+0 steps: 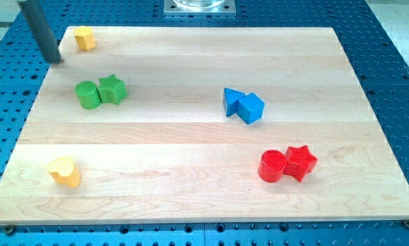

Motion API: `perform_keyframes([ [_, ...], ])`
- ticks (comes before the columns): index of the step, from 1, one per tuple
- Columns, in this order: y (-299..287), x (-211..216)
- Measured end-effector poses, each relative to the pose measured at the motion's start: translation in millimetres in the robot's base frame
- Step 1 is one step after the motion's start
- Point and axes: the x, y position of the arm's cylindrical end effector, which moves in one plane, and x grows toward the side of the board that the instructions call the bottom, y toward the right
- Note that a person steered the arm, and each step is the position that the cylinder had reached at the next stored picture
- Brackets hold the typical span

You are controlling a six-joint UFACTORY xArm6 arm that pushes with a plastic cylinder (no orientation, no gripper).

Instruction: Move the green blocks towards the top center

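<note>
A green cylinder (88, 95) and a green star (112, 89) lie touching each other at the left of the wooden board (190, 55), the star on the right. My tip (54, 60) is moving near the board's top left corner. It is above and to the left of the green cylinder, clear of it, and left of and slightly below a yellow block (85, 38).
A blue triangle (233, 101) and a blue cube (251, 108) touch near the middle right. A red cylinder (272, 166) and a red star (300, 162) touch at the lower right. A yellow heart-like block (64, 171) sits at the lower left. A metal mount (199, 7) stands at the view's top.
</note>
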Motion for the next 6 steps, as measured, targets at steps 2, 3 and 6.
perform_keyframes([
  [2,83,79],
  [3,157,65],
  [6,186,58],
])
